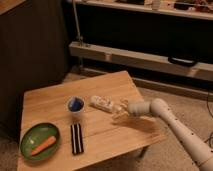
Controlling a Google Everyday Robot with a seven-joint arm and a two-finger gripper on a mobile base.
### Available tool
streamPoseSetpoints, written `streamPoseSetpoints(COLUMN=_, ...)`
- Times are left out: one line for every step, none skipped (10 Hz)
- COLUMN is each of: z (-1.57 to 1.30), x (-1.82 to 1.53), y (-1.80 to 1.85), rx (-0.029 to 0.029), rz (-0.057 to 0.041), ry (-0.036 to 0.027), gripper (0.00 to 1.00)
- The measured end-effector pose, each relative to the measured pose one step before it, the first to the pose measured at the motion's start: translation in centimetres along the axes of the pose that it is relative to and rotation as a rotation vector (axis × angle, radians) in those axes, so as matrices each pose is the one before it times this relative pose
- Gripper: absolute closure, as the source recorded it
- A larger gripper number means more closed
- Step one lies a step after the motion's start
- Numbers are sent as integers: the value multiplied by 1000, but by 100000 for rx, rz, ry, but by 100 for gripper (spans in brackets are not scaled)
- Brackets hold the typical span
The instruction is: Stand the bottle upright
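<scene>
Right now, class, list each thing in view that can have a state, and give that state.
bottle: lying on its side.
blue cup: upright, beside the bottle.
gripper: open, at one end of the bottle.
carrot: lying in the green plate.
black bar: lying flat.

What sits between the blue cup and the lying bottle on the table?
Only bare tabletop between blue cup and bottle in the camera view; the pincer sits at the bottle's other end.

No text is coming through as readable anywhere. The bottle [102, 104] is showing a pale label, but its print is staying illegible. The gripper [120, 110] is hovering just beside one end of the bottle, fingers spread.
</scene>
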Motion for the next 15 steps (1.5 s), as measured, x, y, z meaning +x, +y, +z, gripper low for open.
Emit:
streamPoseSetpoints(z=140, x=85, y=-43, rx=445, rz=-1874, ry=-3386, gripper=20)
streamPoseSetpoints(z=20, x=44, y=-22, rx=93, rz=-1203, ry=-2173, gripper=20)
streamPoseSetpoints(z=-2, x=31, y=-29, rx=47, rz=-1262, ry=-2450, gripper=20)
streamPoseSetpoints(z=-100, x=-91, y=-13, rx=-218, rz=-1841, ry=-4003, gripper=20)
streamPoseSetpoints(z=3, x=-125, y=-49, rx=-50, rz=-935, ry=-2253, gripper=20)
streamPoseSetpoints(z=56, x=-178, y=-92, rx=34, rz=-848, ry=-2312, gripper=20)
streamPoseSetpoints(z=194, x=-264, y=-197, rx=279, rz=-432, ry=-2226, gripper=20)
streamPoseSetpoints(z=214, x=-155, y=-164, rx=322, rz=137, ry=-1225, gripper=23)
streamPoseSetpoints(z=239, x=-182, y=-158, rx=342, rz=419, ry=-888, gripper=32)
streamPoseSetpoints(z=40, x=-92, y=-14, rx=-18, rz=371, ry=-370, gripper=38)
streamPoseSetpoints(z=-19, x=-169, y=47, rx=-81, rz=768, ry=-456, gripper=47)
streamPoseSetpoints(z=33, x=-156, y=-13, rx=182, rz=706, ry=-265, gripper=57)
streamPoseSetpoints(z=-47, x=-78, y=40, rx=99, rz=1507, ry=-203, gripper=68)
streamPoseSetpoints(z=-15, x=16, y=-3, rx=178, rz=110, ry=-68, gripper=71)
streamPoseSetpoints(z=-12, x=-22, y=-3, rx=107, rz=43, ry=-112, gripper=71)
